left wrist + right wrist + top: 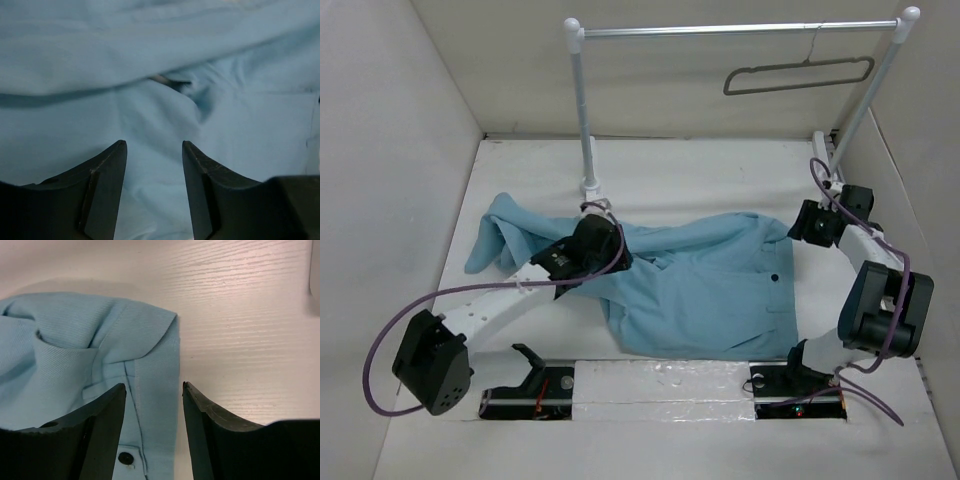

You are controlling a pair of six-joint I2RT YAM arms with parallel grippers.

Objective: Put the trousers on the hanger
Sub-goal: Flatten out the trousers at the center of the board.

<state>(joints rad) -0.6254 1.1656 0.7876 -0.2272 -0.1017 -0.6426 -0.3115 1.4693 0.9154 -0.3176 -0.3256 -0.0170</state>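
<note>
The light sky-blue trousers (710, 285) lie spread on the white table, waistband to the right, legs running left to a bunched end. The grey wire hanger (800, 76) hangs from the silver bar at the back right. My left gripper (608, 240) is open, low over the legs; cloth (150, 120) fills its wrist view. My right gripper (798, 222) is open at the waistband's far corner. In the right wrist view its fingers straddle the waistband edge (160, 390), with a dark button (125, 458) below.
A rack with white posts (582, 110) and a silver bar (740, 30) stands at the back. White walls close in the left, right and back. Bare table (250, 315) lies right of the waistband. A purple cable (390, 330) loops off the left arm.
</note>
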